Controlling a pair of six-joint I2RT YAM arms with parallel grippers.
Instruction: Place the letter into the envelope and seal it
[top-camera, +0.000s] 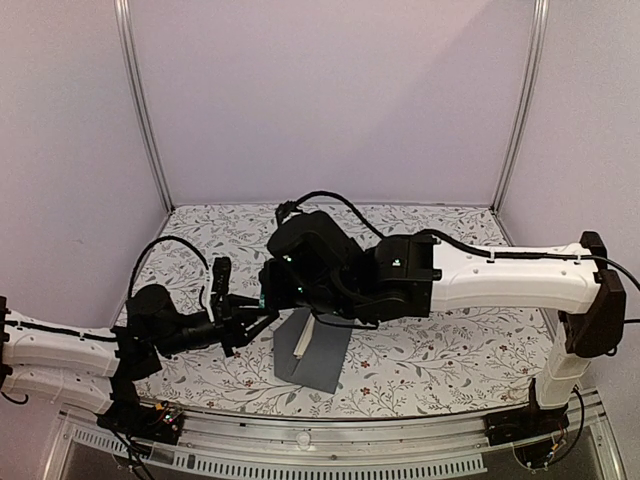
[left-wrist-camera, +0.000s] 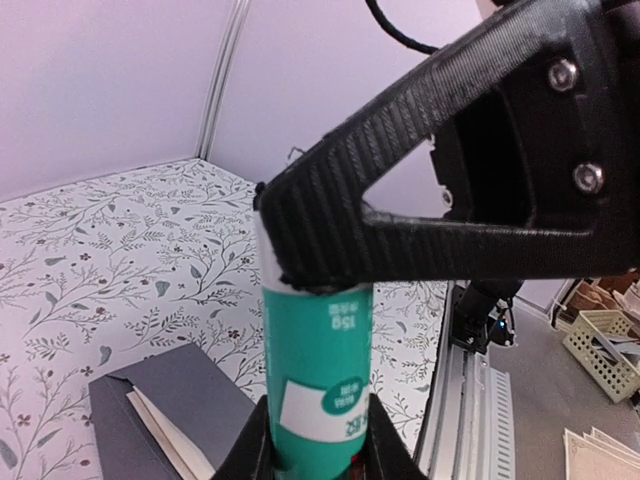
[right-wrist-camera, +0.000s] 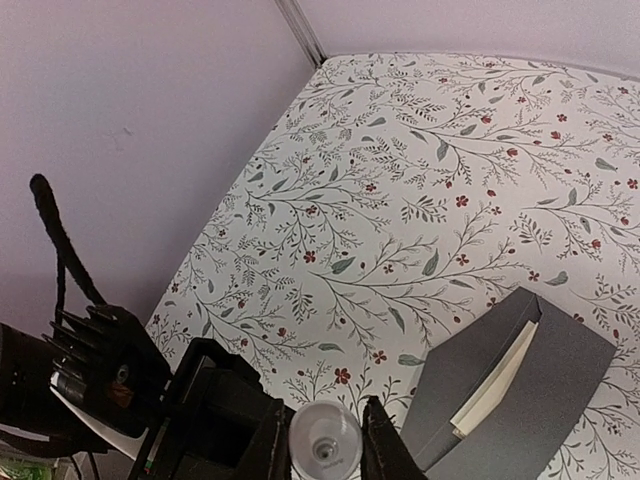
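Observation:
The dark grey envelope (top-camera: 318, 352) lies on the floral cloth with its flap open. A pale edge of the letter (top-camera: 303, 336) shows inside it. The envelope (right-wrist-camera: 520, 395) and letter edge (right-wrist-camera: 497, 383) also show in the right wrist view. My left gripper (left-wrist-camera: 318, 452) is shut on a teal-white glue tube (left-wrist-camera: 318, 370) and holds it above the cloth, left of the envelope (left-wrist-camera: 150, 400). My right gripper (right-wrist-camera: 325, 445) is opening around the tube's white cap end (right-wrist-camera: 325, 440). In the top view both grippers meet around the tube (top-camera: 262, 300).
The right gripper's black finger (left-wrist-camera: 450, 180) fills the upper part of the left wrist view. The left gripper's body (right-wrist-camera: 205, 410) sits just left of the cap. The table's metal rail (left-wrist-camera: 470, 400) and a basket (left-wrist-camera: 605, 350) lie beyond the edge.

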